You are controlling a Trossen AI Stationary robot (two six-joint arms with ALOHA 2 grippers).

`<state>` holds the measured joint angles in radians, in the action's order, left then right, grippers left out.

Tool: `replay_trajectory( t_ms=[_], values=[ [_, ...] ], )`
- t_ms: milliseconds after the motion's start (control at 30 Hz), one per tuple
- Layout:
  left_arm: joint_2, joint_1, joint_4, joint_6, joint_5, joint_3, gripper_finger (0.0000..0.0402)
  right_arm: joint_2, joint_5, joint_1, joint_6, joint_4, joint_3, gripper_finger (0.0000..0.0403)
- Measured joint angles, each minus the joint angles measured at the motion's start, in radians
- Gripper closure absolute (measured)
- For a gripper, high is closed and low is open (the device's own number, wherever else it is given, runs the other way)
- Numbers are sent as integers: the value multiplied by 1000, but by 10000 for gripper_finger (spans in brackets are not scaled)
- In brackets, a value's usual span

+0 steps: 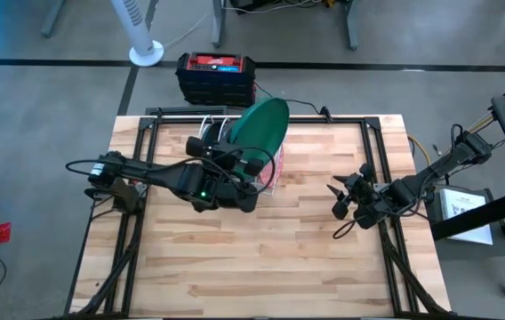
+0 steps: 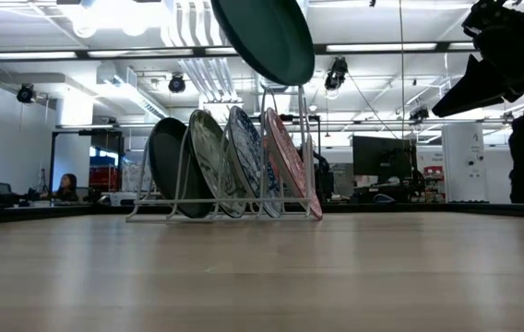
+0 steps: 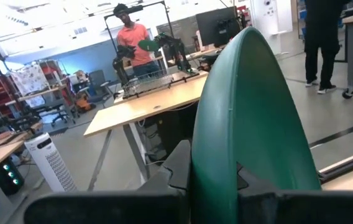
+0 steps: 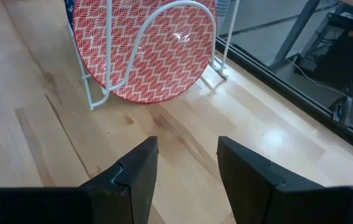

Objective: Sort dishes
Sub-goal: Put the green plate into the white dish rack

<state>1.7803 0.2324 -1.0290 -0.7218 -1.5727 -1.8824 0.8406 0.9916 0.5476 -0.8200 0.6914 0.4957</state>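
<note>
green plate [image 2: 267,37] cut off at top, rack [image 1: 221,133] mostly hidden

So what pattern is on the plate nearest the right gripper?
Red-and-white leaf pattern plate, clearest in the right wrist view.

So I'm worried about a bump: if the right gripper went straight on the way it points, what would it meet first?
Probably the red plate in the rack: the open right gripper faces it across bare table. Depth is unclear.
</note>
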Motion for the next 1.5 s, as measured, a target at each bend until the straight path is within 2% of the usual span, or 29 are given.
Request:
replay_trajectory(
  t_ms=[333,667,1300,1500],
  values=[
    [4,-25,8,15,0,-2,391,0,-5,0,0,-1,-1,244],
    [3,-40,8,139,2,-108,391,0,-5,0,0,-1,-1,240],
    [3,-67,45,135,4,-75,391,0,-5,0,0,-19,-9,238],
    [3,-67,99,133,4,-31,391,0,-5,0,0,-19,-9,245]
  ],
)
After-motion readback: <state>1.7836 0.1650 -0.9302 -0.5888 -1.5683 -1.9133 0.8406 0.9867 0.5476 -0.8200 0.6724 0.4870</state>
